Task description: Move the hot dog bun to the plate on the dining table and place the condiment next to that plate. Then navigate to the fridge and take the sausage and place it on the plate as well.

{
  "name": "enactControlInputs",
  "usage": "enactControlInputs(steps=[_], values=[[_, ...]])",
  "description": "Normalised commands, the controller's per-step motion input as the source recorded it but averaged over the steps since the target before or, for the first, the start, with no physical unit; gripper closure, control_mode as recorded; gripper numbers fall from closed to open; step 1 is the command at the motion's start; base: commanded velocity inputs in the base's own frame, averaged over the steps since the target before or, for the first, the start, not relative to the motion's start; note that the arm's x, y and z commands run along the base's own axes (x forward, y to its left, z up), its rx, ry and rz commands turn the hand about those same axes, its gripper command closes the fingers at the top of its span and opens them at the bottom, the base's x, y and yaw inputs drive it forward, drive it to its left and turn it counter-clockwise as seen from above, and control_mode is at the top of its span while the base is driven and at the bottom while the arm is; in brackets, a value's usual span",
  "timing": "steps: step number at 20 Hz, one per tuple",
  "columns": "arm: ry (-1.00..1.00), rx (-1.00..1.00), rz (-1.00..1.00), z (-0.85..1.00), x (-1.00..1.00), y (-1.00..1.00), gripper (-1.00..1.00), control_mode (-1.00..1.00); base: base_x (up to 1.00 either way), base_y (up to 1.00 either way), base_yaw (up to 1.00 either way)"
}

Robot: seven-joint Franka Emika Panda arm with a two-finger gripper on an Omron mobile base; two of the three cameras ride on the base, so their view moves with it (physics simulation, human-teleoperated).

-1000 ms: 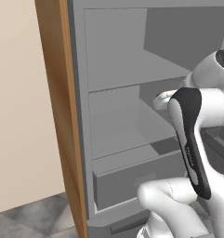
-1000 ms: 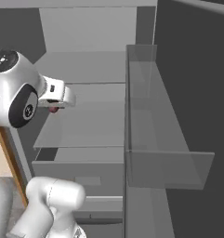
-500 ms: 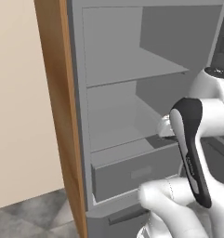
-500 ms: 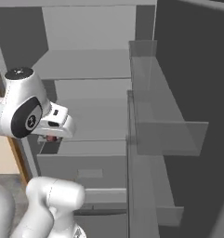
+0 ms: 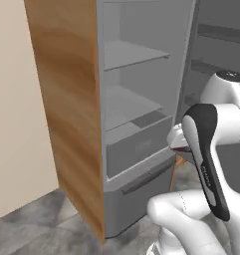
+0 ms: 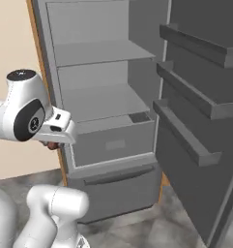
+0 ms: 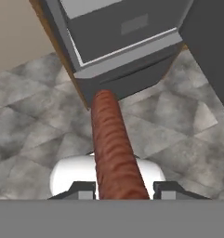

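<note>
Backing off from the fridge [image 5: 76, 114] with the sausage [image 7: 114, 148] clamped between the gripper [image 7: 123, 189] fingers, reddish-brown length sticking straight out past the tips over grey floor tiles [image 7: 34, 135] in the hand view. Hand sits lower and further out than a second ago, clear of the shelves and level with the drawer [image 6: 113, 143]; whole scene shifted in both base views, so base driving or turning, not the fridge moving. Sliver of dark red visible under the white hand in the left base view, same under the wrist in the right base view. Further back: fridge open, grey shelves bare, door bins [image 6: 195, 97] swung out on the right. Means pick done, sausage out of the fridge; remaining: carry to the dining table and set on the plate. Risk: sausage gripped near one end, could pivot or slip during the drive.
</note>
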Motion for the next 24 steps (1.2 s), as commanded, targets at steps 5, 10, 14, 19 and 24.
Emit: enactControlInputs(steps=[5, 10, 14, 19, 24], values=[[0.0, 0.0, 0.0, 0.0, 0.0, 0.0, 1.0, 1.0, -0.92, 0.35, -0.79], [0.0, 0.0, 0.0, 0.0, 0.0, 0.0, 1.0, 1.0, -0.97, 0.23, -0.79], [0.0, 0.0, 0.0, 0.0, 0.0, 0.0, 1.0, 1.0, -0.97, 0.02, -0.74], [0.0, 0.0, 0.0, 0.0, 0.0, 0.0, 1.0, 1.0, -0.99, 0.0, -0.66], [0.0, 0.0, 0.0, 0.0, 0.0, 0.0, 1.0, 1.0, -1.0, -0.41, -0.4]])
